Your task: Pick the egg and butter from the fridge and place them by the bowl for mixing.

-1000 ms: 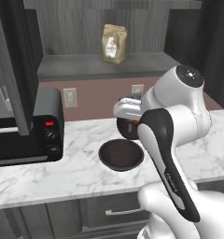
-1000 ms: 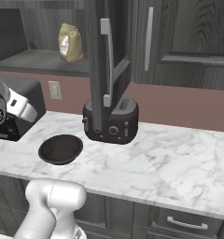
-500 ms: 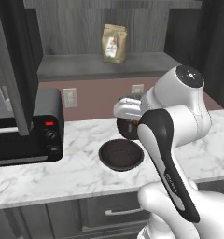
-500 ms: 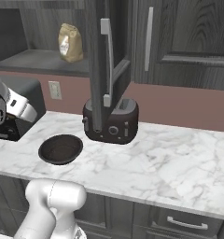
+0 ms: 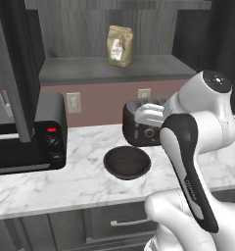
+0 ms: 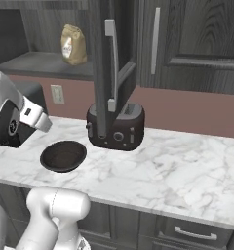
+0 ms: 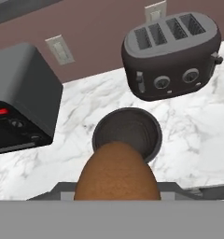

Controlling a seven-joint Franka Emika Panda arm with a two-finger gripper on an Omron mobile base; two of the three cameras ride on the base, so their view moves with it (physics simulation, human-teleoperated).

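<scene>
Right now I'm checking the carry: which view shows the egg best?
The hand view: the egg sits large and brown at the bottom, above the bowl. The two base views give no look at it; in the left one the arm covers that spot.

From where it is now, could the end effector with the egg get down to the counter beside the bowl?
Probably yes: the egg hangs above the bowl, and bare counter lies between bowl and toaster.
</scene>
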